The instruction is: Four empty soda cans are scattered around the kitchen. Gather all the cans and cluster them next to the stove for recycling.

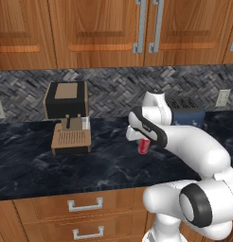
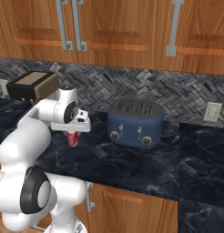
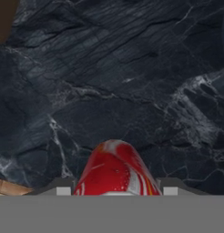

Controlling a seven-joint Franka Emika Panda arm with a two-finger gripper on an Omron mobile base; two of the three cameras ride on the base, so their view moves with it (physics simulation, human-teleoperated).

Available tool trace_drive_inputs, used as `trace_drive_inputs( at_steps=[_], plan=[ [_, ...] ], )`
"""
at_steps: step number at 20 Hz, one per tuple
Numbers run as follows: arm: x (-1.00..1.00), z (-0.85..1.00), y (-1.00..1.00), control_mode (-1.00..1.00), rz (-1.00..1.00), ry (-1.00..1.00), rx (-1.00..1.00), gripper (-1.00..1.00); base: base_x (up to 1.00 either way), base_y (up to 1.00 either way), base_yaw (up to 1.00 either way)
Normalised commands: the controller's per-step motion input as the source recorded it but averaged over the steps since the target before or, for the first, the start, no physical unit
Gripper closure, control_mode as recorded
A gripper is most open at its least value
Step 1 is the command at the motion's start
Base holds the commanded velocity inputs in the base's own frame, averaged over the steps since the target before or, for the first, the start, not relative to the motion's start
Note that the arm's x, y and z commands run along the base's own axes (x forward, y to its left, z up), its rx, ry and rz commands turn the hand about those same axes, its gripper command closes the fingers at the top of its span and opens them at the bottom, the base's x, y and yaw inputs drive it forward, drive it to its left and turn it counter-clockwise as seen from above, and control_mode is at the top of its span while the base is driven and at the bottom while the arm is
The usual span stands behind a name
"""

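A bright red soda can (image 1: 144,146) (image 2: 72,139) hangs just under my hand, above the black marbled counter (image 1: 38,163). In the hand view the red can (image 3: 114,169) sits between the two finger tips, and my gripper (image 3: 114,190) is shut on it. The gripper (image 1: 143,143) (image 2: 73,135) is over the counter between the coffee machine and the toaster. The stove and the other cans are out of view.
A black and tan coffee machine (image 1: 67,116) (image 2: 32,85) stands at the left against the backsplash. A blue toaster (image 2: 135,122) (image 1: 187,113) stands to the right of the gripper. Wood cabinets (image 1: 113,28) hang overhead, drawers (image 1: 85,204) lie below the counter edge.
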Motion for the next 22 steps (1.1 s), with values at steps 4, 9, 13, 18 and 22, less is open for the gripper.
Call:
trace_drive_inputs(
  at_steps=[4, 9, 13, 18, 22],
  plan=[
    [-0.02, 0.09, 0.0, -1.0, 0.0, 0.0, -0.01, 1.0, 0.0, 0.0, 0.0],
    [-0.06, 0.0, 0.02, -1.0, 0.0, 0.0, -0.01, 1.0, 0.0, 0.0, 0.0],
    [0.0, 0.0, 0.0, 1.0, 0.0, 0.0, 0.0, 1.0, -0.17, 0.03, 0.0],
    [0.0, 0.0, 0.0, 1.0, 0.0, 0.0, 0.0, 1.0, -0.2, 0.2, 0.0],
    [0.0, 0.0, 0.0, 1.0, 0.0, 0.0, 0.0, 1.0, -0.13, 0.41, 0.0]
  ],
)
